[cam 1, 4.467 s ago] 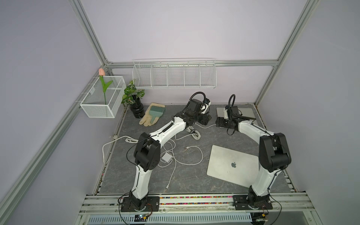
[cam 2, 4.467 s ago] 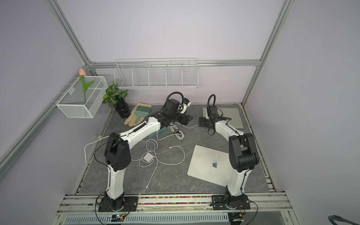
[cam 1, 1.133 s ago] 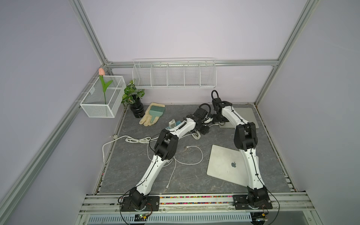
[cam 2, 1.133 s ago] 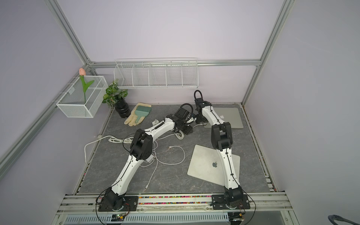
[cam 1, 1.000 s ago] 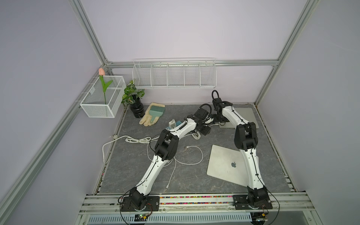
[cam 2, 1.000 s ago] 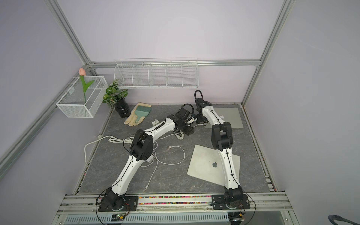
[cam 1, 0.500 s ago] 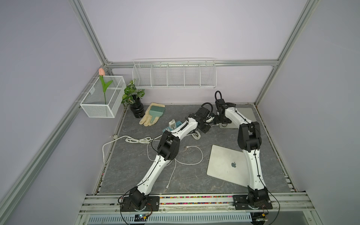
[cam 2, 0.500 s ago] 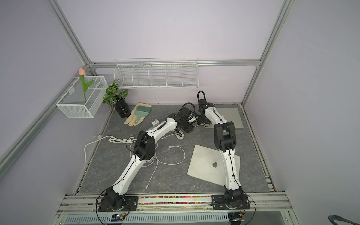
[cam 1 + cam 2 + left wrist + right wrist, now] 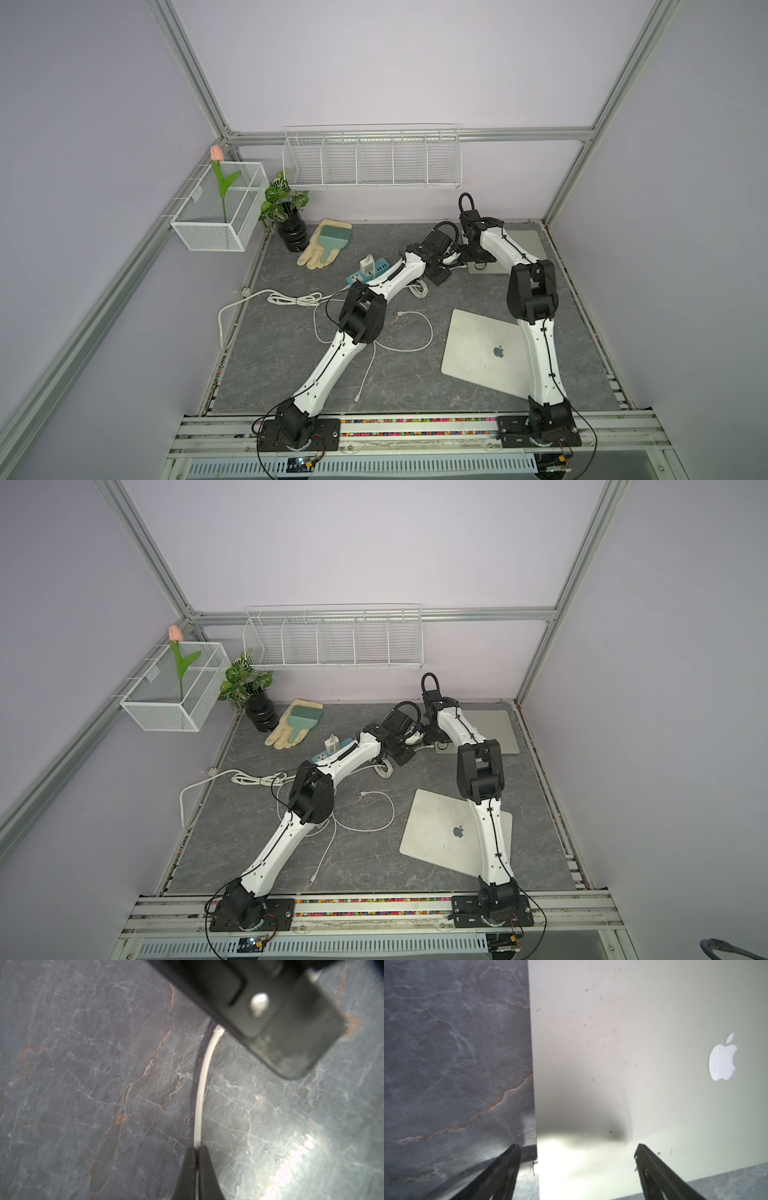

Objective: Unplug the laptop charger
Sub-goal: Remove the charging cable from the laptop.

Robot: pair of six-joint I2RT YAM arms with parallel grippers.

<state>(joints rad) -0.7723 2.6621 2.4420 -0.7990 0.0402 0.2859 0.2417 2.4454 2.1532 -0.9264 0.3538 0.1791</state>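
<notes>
Charger cable [image 9: 201, 1093]: thin, white and smooth, curving just above the grey marbled table [image 9: 83, 1064], pinched between the closed tips of my left gripper [image 9: 196, 1153]. My right gripper [image 9: 577, 1153] stands wide, its tips either side of the silver laptop [image 9: 633, 1043] edge.

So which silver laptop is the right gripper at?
The far silver laptop by the back wall: the open right gripper straddles its edge. The near silver laptop has no gripper by it.
</notes>
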